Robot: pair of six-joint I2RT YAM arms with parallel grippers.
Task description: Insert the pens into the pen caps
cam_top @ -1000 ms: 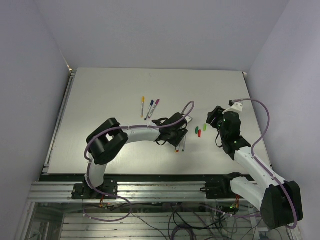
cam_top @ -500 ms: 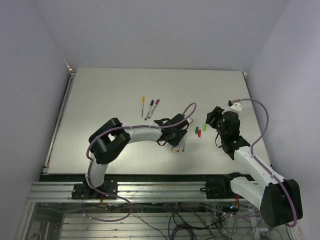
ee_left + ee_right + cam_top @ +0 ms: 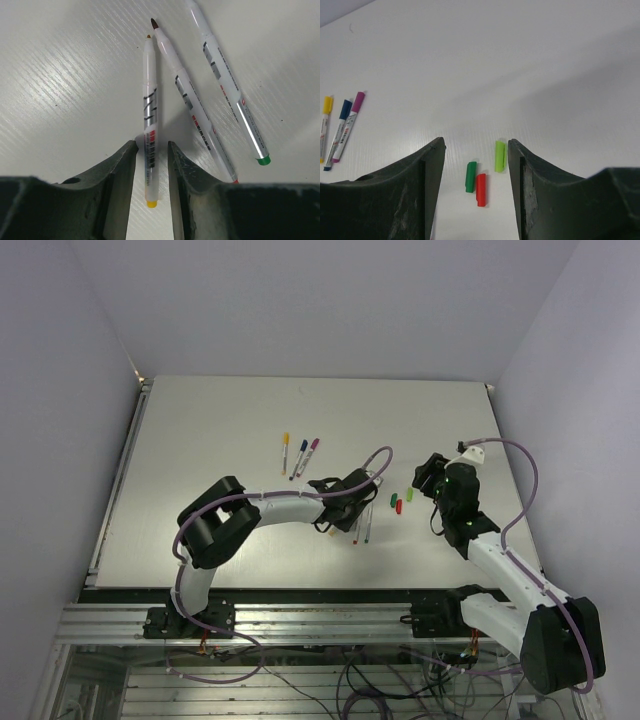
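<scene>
Jaws of the left gripper (image 3: 151, 146) are slightly parted and straddle the yellow-ended pen (image 3: 150, 100), with a thin gap showing on each side, so no pinch is visible. That pen lies flat on the white surface (image 3: 60, 75), uncapped, its tip pointing away from the wrist and its yellow end between the fingers. Just to its right is the red-ended pen (image 3: 192, 102), also uncapped, the two tips close together and the bodies fanning apart. The green-ended pen (image 3: 227, 82) lies further right, apart from both. Jaws of the right gripper (image 3: 476, 141) are about half open and grip nothing. In the wrist view three loose caps sit on the surface between its fingers: dark green cap (image 3: 470, 176) and red cap (image 3: 480, 189) side by side, about touching, and lime cap (image 3: 500, 156) just right of them, near the right finger. Far to the left lie three pens already capped, fanned out together: yellow-capped pen (image 3: 325, 125), blue-capped pen (image 3: 339, 131), magenta-capped pen (image 3: 349, 125). From overhead, that trio is well apart from both grippers.
</scene>
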